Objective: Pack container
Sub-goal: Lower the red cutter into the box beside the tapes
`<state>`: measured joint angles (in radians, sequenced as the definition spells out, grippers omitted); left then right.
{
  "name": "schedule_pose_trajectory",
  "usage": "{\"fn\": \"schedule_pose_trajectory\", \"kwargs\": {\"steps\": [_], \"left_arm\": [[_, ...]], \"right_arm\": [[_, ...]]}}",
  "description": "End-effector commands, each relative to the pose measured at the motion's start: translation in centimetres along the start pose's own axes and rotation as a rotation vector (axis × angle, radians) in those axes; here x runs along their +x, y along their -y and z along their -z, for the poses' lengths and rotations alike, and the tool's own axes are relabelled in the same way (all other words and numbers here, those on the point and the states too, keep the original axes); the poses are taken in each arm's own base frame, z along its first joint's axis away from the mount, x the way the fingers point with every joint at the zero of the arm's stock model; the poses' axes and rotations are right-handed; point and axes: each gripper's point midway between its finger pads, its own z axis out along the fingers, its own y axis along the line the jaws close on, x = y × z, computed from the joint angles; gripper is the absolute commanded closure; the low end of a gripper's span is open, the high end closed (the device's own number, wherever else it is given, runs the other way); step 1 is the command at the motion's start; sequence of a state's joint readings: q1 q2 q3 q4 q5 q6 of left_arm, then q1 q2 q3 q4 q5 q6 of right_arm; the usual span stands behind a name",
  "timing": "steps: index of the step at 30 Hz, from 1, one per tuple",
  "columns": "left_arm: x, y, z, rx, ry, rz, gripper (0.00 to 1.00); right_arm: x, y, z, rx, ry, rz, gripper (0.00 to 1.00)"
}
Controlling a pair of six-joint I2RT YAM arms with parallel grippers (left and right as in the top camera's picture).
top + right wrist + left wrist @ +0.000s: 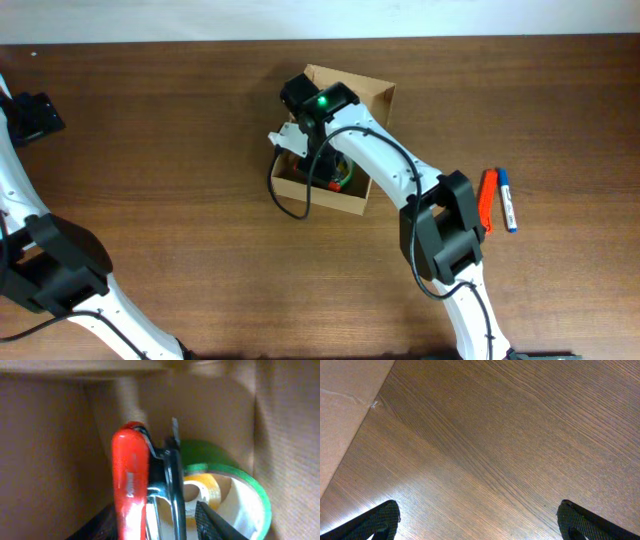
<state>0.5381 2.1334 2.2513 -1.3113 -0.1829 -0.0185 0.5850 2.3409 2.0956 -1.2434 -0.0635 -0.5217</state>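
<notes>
Container point(330, 198) sits open on the counter point(180, 130), a little right of centre toward the far edge. Its long axis runs near to far, with the far end leaning slightly right. The right claw point(152, 520) is down inside it, so for that arm the box lies all around, not off to a side. Between its fingers stand a red pen point(130, 490) and something black beside it. I cannot tell from here whether the claw grips them or has let go. A green tape roll point(250, 487) with a yellow roll point(207, 491) nested in it lies just right of them, against the box wall.

The left claw point(479, 510) hangs at the far left, well apart from the box, spread open over bare wood and holding nothing.

An orange marker point(488, 200) and a blue marker point(507, 200) lie side by side on the counter to the right of the container, both pointing near to far. The right arm is clearly the nearer one, and I'd judge they fall to it once it lifts straight out.
</notes>
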Motion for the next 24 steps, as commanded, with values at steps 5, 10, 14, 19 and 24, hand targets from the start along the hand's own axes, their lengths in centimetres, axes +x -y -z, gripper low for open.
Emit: {"fn": "schedule_pose_trajectory", "kwargs": {"steps": [5,10,14,19,24], "left_arm": [[0.0,-0.1,0.7,0.004,0.012,-0.009,0.0],[0.0,-0.1,0.6,0.004,0.012,-0.009,0.0],[0.0,-0.1,0.7,0.004,0.012,-0.009,0.0],[0.0,-0.1,0.6,0.004,0.012,-0.009,0.0],[0.0,-0.1,0.7,0.004,0.012,-0.009,0.0]], "right_arm": [[0.6,0.0,-0.8,-0.027,-0.017,-0.028,0.44],[0.4,-0.1,0.0,-0.021,-0.006,-0.023,0.33],[-0.2,-0.6,1.1,-0.008,0.019,-0.007,0.32],[-1.9,-1.2,3.1,0.016,0.066,0.022,0.32],[-3.1,-1.0,4.9,0.04,0.113,0.031,0.32]]}}
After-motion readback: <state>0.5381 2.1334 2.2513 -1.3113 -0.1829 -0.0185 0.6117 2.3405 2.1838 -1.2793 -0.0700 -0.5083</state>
